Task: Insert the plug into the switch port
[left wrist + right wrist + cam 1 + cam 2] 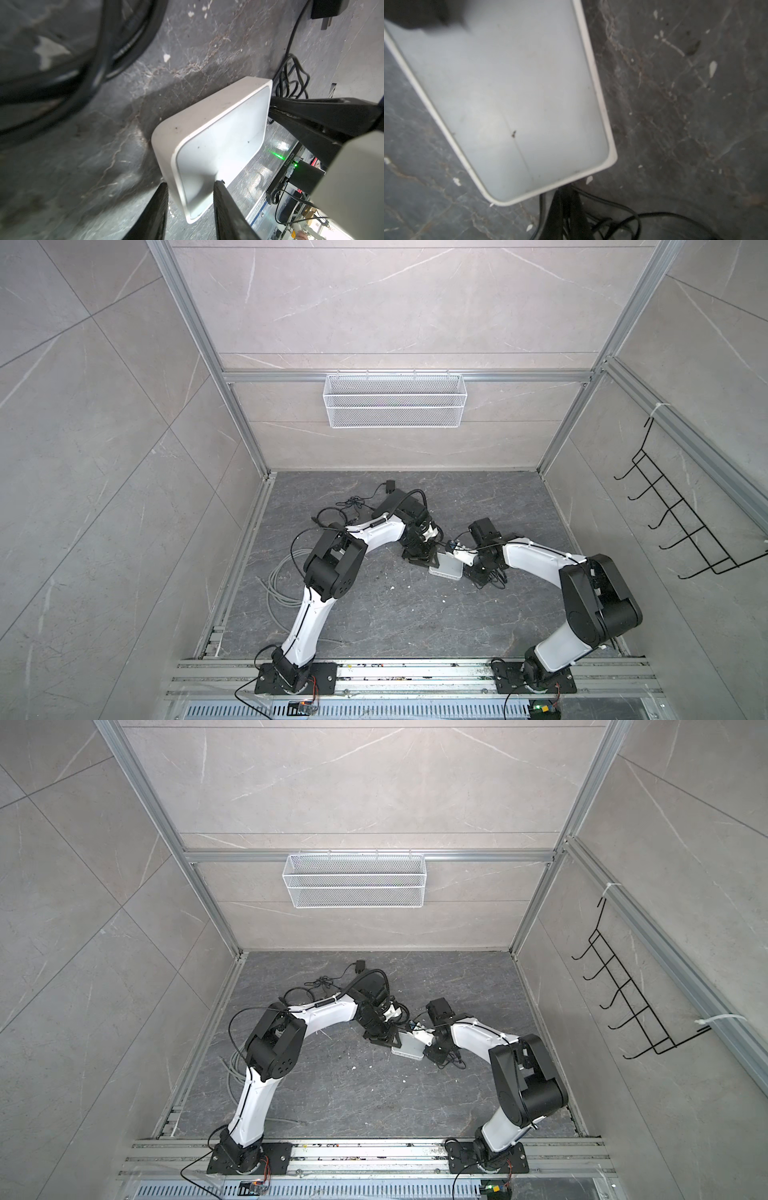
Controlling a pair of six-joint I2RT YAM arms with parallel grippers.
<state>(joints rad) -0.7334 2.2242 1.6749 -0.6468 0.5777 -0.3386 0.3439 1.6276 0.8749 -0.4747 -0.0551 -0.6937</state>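
1. Grey marbled desk point(395, 614) carries one white rectangular plastic switch point(446, 568) near its middle, between the two arms. A coil of pale grey cable point(276, 585) lies well apart beside the left arm. Loose black cables point(353, 504) trail at the far side of that arm.
2. The left hand point(191, 187) is partly open and clamped on one end of the switch, with a finger on either side. The right hand point(455, 551) is closed at the opposite end. It covers that edge, so I cannot tell whether it pinches the plug.
3. Both wrist views show the right hand's black fingers point(311, 120) meeting the switch, with a black cable tangle point(291, 79) just behind them. The right wrist view shows mostly the switch's plain broad face.
4. Count: two arms, one switch, one white mesh basket point(394, 400) and one black wire hook rack point(685, 522), both on the walls.
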